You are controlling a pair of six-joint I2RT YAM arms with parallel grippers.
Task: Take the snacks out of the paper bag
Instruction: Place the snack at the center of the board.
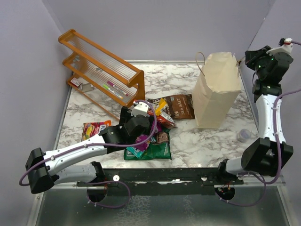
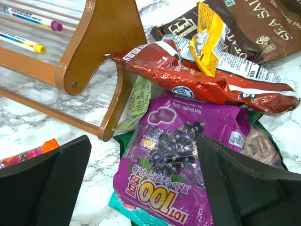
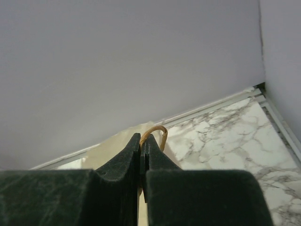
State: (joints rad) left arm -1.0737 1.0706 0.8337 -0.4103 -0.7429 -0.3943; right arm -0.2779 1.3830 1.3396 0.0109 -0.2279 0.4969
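An orange wooden rack (image 1: 101, 70) with ribbed, see-through shelves stands at an angle across the far left corner of a white marble-patterned table (image 1: 197, 141). Two thin pens (image 1: 115, 88) lie side by side along its lower shelf; from close up one has a magenta cap and the other a yellow tip, both with rainbow-striped barrels. A small clear round cap (image 1: 243, 135) sits alone near the table's right edge, well apart from the rack, and plain lilac walls (image 1: 155, 28) close in the table on three sides.
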